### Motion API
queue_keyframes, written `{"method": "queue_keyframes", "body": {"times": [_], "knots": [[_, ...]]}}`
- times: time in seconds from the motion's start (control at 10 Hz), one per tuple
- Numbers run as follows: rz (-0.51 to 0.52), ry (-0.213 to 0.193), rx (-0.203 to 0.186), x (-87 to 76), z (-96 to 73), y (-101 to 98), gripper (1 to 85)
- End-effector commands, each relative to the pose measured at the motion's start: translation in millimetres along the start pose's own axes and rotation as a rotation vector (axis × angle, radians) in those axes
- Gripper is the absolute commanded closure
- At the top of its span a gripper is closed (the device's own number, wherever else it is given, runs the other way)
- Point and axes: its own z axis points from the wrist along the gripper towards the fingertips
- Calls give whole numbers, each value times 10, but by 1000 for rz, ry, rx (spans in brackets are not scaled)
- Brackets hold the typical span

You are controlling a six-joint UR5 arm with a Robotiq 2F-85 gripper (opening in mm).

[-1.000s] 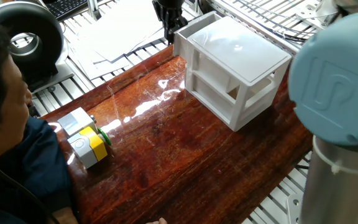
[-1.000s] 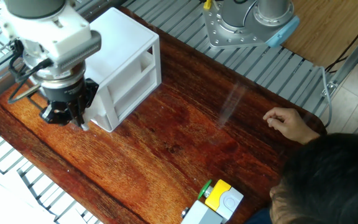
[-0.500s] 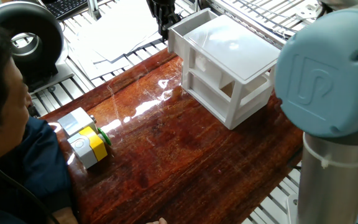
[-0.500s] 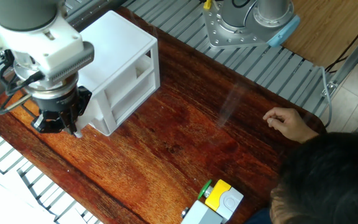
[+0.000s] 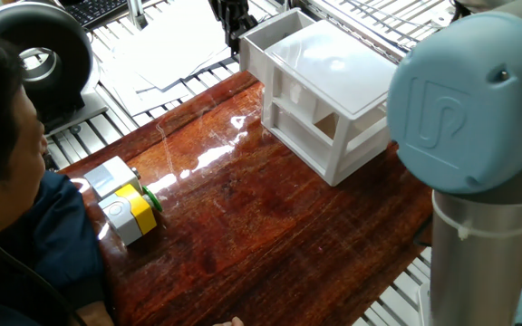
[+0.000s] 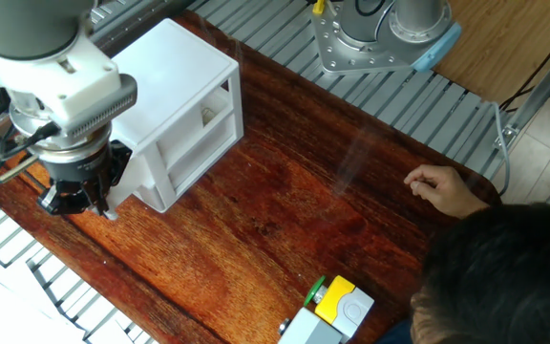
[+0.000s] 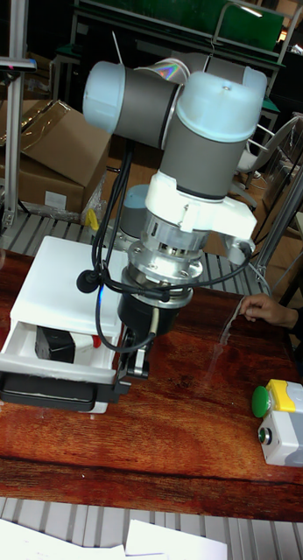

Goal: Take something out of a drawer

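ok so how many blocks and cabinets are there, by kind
blocks: 1 (black one in the drawer)
cabinets: 1
total: 2

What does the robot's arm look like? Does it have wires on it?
The arm is chunky and round, silver-grey with pale blue caps; one cap bears a raised logo. Below sits a white ring, then a metal wrist. The gripper is small and black. Yes, black cables loop down its side.
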Motion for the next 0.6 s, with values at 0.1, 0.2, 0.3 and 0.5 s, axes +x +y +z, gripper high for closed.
{"method": "queue_keyframes", "body": {"times": [0.1,0.2,0.3,0.5], "knots": [[-3,-4,13,-33,8,-98,847],[13,-4,5,-31,20,-61,847],[18,-2,2,-26,34,-31,847],[15,2,4,-19,34,-39,847]]}}
